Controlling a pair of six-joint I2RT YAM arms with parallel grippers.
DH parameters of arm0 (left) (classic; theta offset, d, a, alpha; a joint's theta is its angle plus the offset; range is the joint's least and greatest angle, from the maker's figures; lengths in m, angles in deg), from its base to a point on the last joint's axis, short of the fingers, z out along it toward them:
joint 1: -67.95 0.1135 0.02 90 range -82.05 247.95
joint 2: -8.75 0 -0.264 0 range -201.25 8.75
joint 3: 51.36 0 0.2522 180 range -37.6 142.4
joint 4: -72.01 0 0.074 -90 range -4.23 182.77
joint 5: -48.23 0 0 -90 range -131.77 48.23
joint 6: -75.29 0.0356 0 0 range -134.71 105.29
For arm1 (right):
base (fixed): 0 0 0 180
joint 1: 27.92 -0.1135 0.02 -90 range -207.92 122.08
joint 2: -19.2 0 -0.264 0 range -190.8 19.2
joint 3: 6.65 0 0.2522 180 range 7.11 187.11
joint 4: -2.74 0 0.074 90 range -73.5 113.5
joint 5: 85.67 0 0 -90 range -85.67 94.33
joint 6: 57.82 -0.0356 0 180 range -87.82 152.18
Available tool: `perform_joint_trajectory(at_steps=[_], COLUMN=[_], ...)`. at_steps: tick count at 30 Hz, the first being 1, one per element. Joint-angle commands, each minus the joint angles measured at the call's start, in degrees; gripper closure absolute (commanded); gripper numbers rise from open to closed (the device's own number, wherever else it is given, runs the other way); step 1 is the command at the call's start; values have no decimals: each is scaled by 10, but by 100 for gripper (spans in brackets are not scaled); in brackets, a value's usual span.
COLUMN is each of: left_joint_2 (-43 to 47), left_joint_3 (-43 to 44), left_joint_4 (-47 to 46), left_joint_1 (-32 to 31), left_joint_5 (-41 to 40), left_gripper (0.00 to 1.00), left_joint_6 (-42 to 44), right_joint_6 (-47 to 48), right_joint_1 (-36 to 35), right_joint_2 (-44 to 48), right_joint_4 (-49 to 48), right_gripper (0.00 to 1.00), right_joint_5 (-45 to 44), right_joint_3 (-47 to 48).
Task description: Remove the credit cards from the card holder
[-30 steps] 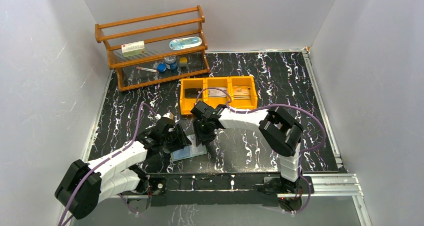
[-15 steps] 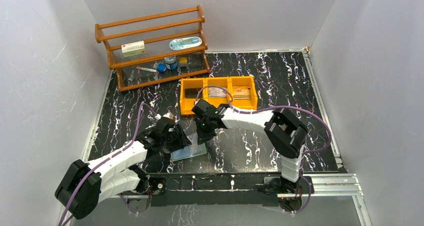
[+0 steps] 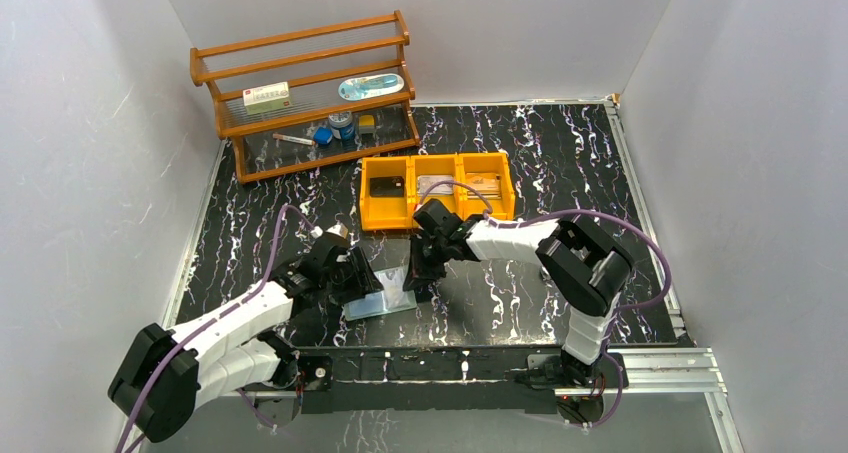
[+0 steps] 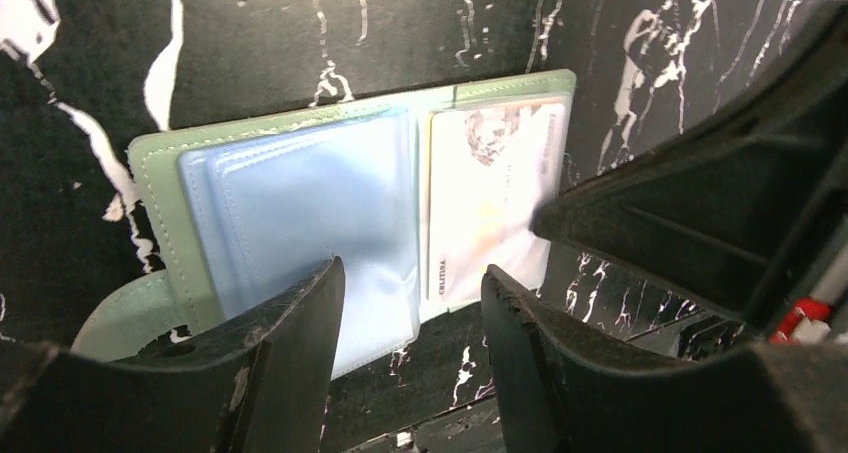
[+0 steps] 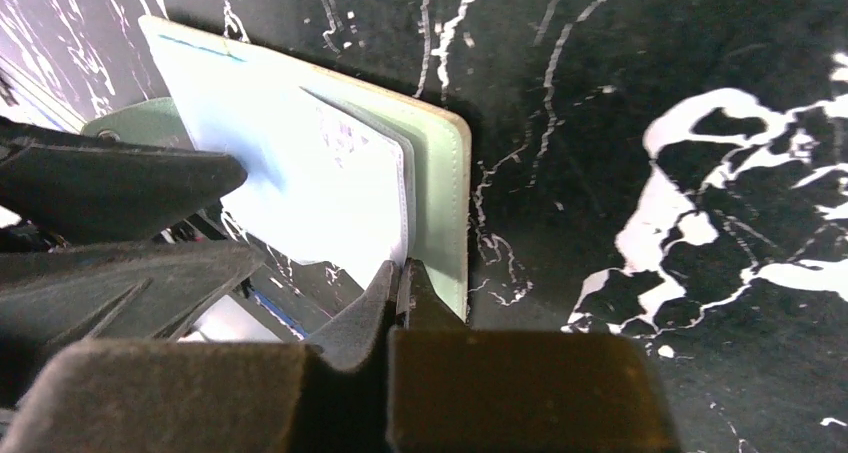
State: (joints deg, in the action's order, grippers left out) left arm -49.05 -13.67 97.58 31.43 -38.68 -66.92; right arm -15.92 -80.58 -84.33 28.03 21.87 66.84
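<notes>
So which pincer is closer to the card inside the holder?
Right. The right pincer is shut at the edge of the card; the left pincer hangs open over the holder beside it.

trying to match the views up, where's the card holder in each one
top external: card holder low centre, near the table's front edge.
left wrist: mid-frame, lying open, a credit card in its right half.
right wrist: upper left to centre, green border on the right.
shared landmark: the black, white-veined table top under it.

I see soft, even overhead light, faint shadows on the counter [image 3: 560, 168], sheen on the card holder [image 4: 300, 198], and blurred wrist-view foregrounds.
</notes>
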Motion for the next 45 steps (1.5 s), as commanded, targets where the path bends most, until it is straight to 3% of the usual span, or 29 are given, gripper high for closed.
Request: perform_joint_trajectory(at_steps=[1,10,29,38,45], left_joint_2=[-5,-72,-198,-226,-251], left_joint_3=[37,65,15,-53,-88], left_joint_4=[-2,-50,-28,-158,-284], left_joint_1=[-2,-1,-2,-2,-2], left_joint_5=[32,107,50,95,173], left_gripper=[50,56,65,58,64], left_joint_6=[38,61,25,-14,-44], right_joint_6=[-38,-77,-83,-75,-39], right_joint_1=[14,27,30,48,48], right_joint_2=[-3,15,-7,-30,-49], right_joint_4=[-65,-87,-101,-82,-48], right_gripper=[100,100,100,100,96], right_joint_5=[28,3,20,3,-30], right_joint_3=[-30,-78,-92,-122,-117])
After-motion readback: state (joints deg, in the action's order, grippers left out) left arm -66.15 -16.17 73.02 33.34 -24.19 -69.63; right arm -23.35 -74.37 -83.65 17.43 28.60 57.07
